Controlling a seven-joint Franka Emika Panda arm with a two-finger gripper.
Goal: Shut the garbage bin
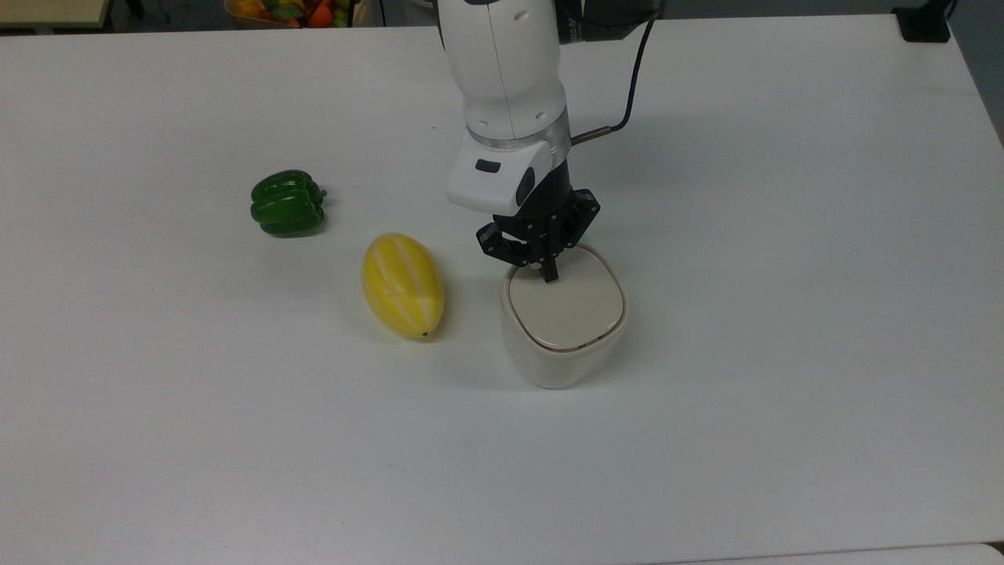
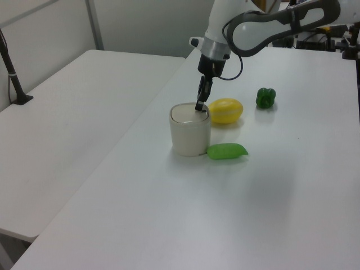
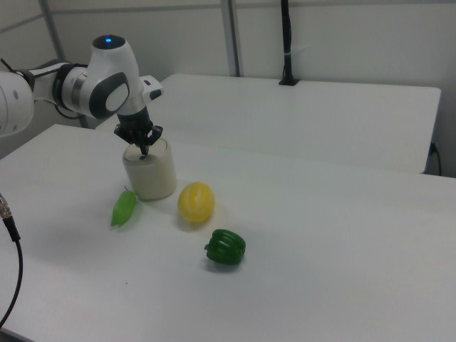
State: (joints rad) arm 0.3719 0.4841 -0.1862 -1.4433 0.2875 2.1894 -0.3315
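Bin: garbage bin (image 1: 561, 357) upright on the white table (image 1: 784, 314), near mid-table in the top view; yellow melon (image 1: 402, 285) just beside, on the top view's left; green pepper (image 1: 287, 203) farther off the same way.
Lid: beige lid (image 1: 566, 307) lying flat and level inside the rim; thin dark seam all round in the top view, no raised edge visible.
Gripper: gripper (image 1: 549, 271) tip-down on the lid's far edge, nearest the arm, in the top view; in the left view (image 2: 199, 106) at the rim on the melon's side.
Jaws: drawn together into one narrow black tip, gripping nothing, serving as a pusher.
Step in hand: last press to seat the lid; judged nearly or wholly done.
How to do well: push straight down, lightly; no sideways drag, since the bin is light and could slide or tip toward the green pod (image 2: 226, 151) touching its base in the left view.
Check: even seam all round before lifting.
Retreat: straight up, clear of the rim, away from the melon.
Risk: pressing off-centre near what may be the hinge side, rocking the tub.
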